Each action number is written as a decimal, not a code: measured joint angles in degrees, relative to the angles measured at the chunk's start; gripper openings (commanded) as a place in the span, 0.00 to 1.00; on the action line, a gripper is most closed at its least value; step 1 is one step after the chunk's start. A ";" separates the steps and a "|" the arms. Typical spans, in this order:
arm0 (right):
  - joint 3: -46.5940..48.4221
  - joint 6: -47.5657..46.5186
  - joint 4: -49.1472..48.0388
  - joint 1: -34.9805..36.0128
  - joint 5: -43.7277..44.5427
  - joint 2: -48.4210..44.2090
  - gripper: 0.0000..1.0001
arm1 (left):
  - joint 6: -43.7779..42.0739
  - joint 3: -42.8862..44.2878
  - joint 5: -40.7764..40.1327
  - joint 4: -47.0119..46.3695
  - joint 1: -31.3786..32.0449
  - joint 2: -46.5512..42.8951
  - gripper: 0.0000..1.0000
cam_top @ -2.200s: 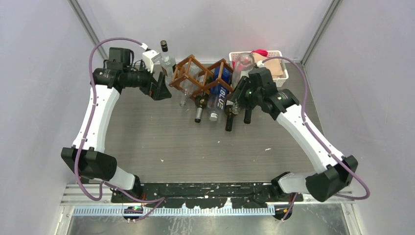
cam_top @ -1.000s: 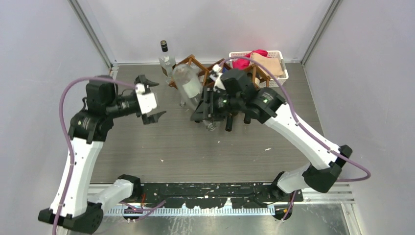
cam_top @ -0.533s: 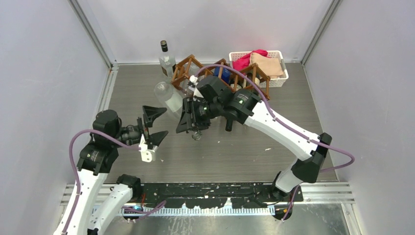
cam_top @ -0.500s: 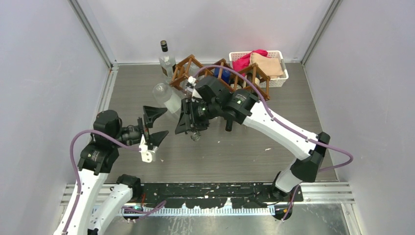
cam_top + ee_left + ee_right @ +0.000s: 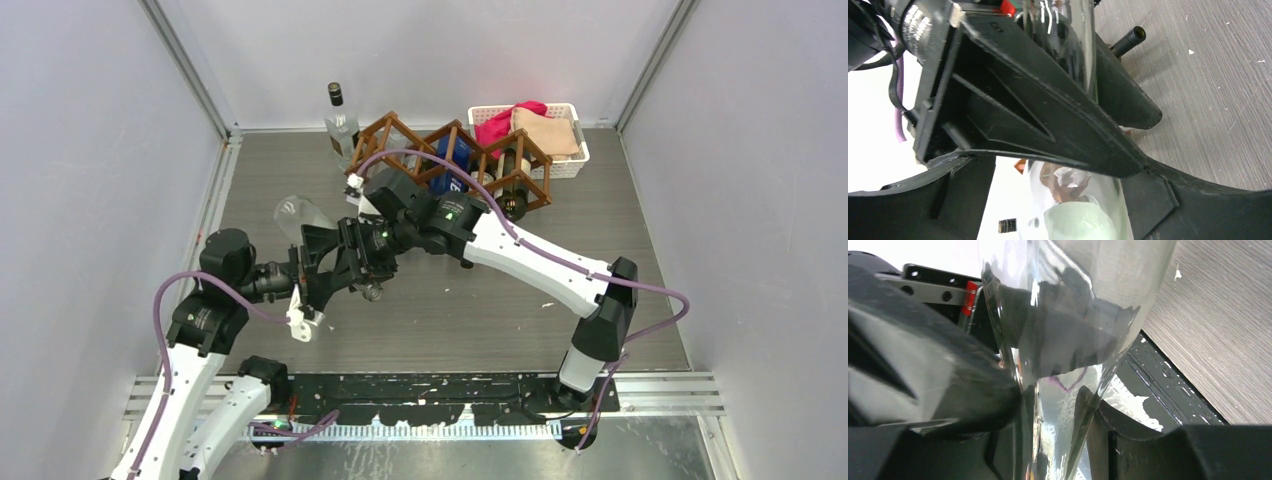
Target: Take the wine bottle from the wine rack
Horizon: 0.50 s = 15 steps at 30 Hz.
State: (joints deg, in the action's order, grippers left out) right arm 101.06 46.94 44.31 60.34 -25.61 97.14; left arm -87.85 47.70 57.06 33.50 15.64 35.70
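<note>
From above, the wine bottle (image 5: 300, 216), clear glass, hangs tilted in the air over the near-left part of the counter (image 5: 470, 320), well apart from the wine rack (image 5: 476, 148). A couple of seconds ago it was up at the rack with the right jaws beside it. A second ago it was already lifted clear, and since then the right arm has swept it across to the left. The right jaws pinch it at the neck. The left arm, which stood by the rack's left end, has swung back and in, and the left jaws are now spread wide with the bottle between them. Other bottles remain in the rack. A capped bottle (image 5: 338, 112) stands behind its left end and a white basket (image 5: 578, 152) sits at its right.

In the left wrist view, the glass runs up through the gap between the left jaws, which stand open on either side. I cannot see either one touching it. A ribbed black finger (image 5: 1013, 110) of the right arm crosses the frame, pressed against the glass.

In the right wrist view, the bottle narrows down between the right jaws and is gripped on both sides, with bare counter beyond.

My judgement is that the removal itself is done and a hand-over is being set up. The left jaws should close firmly before the right ones let go, since smooth, tilted glass could slip.
</note>
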 measured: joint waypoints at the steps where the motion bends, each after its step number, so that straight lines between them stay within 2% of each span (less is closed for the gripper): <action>1: 0.00 0.20 -0.50 0.00 -0.35 0.02 0.01 | -0.17 0.00 -0.07 0.00 0.00 0.22 0.86; 6: 0.44 1.53 -3.17 0.26 -2.54 0.68 0.01 | -1.01 -0.07 -0.59 0.46 -0.02 0.92 0.73; 11: 0.81 2.29 -4.22 0.24 -3.28 1.51 0.01 | -0.68 -0.15 -1.55 0.92 -0.20 1.09 0.24; 13: 0.81 2.54 -4.52 0.13 -3.52 1.70 0.12 | -0.79 -0.17 -1.81 0.85 -0.39 1.20 0.07; 14: 0.81 2.58 -4.63 0.07 -3.67 1.81 0.20 | -0.83 -0.31 -1.90 0.74 -0.39 1.20 0.01; 15: 0.81 2.56 -4.66 0.02 -3.67 1.86 0.29 | -0.76 -0.59 -2.01 0.33 -0.39 1.11 0.00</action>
State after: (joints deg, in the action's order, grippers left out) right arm 101.86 49.50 39.66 60.36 -29.28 99.00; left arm -88.62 47.11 55.05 33.82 15.25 36.82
